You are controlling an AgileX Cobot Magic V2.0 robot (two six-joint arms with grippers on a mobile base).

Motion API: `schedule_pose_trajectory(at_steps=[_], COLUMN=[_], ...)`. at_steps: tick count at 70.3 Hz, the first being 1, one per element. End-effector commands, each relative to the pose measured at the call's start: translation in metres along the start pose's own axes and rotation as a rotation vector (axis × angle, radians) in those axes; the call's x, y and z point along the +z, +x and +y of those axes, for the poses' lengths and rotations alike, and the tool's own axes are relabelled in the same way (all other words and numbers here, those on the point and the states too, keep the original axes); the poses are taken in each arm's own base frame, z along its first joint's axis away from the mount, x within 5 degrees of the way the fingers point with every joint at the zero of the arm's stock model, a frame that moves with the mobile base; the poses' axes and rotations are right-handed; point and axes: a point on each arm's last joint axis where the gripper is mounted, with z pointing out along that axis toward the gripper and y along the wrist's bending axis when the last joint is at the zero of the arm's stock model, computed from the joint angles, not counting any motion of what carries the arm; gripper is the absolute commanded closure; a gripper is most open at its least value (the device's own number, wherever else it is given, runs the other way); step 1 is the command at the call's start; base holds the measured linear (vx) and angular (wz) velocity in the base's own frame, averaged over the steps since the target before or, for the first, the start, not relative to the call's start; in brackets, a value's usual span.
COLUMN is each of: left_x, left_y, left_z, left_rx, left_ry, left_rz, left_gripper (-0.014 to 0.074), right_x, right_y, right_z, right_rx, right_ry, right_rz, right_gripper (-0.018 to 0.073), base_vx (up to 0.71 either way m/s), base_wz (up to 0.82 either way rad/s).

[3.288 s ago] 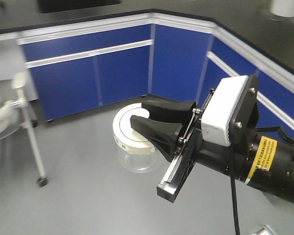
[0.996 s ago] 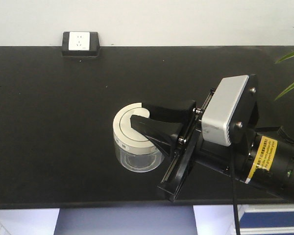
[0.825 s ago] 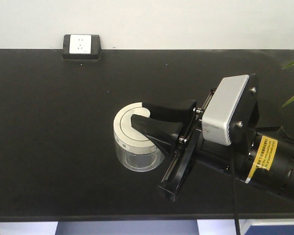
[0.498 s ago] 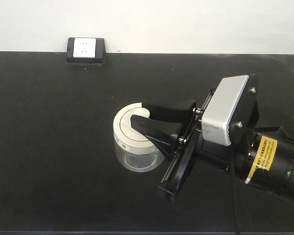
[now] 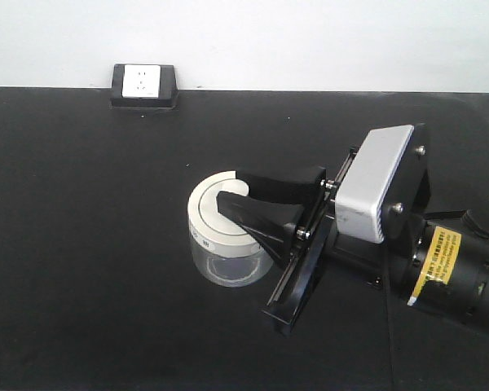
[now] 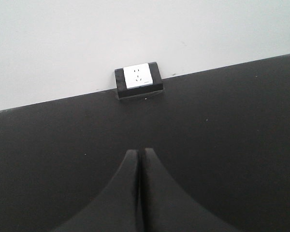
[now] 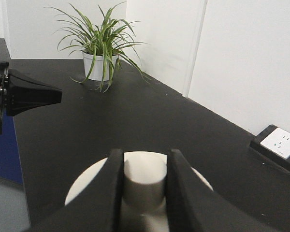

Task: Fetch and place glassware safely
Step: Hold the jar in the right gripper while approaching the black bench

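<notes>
Glass jar over black counter, contact unclear; right gripper clamps lid knob. Left gripper fingers pressed together, empty; socket at its 12 o'clock.

A black countertop is seen from just above, backed by a white wall. A white power socket in a black housing is set where they meet. At the bottom centre, the left gripper is shown, its dark fingers pressed together along a thin seam.
</notes>
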Motion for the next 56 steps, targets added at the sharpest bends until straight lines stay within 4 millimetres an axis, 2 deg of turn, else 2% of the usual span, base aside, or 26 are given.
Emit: schedule_pose_trajectory(at_steps=[1,56], left_x=[-0.001,-0.001], left_y=[-0.0152,-0.0152], left_z=[0.0006,0.0006], left_rx=[-0.015,-0.015], left_ry=[0.004,0.004], left_rz=[-0.098,-0.098], left_gripper=[0.0603,0.0603], right_x=[-0.0039,-0.0039], right_y=[-0.0228,-0.0228], right_z=[0.0016,0.0016], right_rx=[-0.003,-0.003], right_ry=[-0.025,-0.025], right_rz=[-0.122,-0.122], right_gripper=[0.0563,0.0563], base_vx=[0.0,0.0], base_wz=[0.0,0.0])
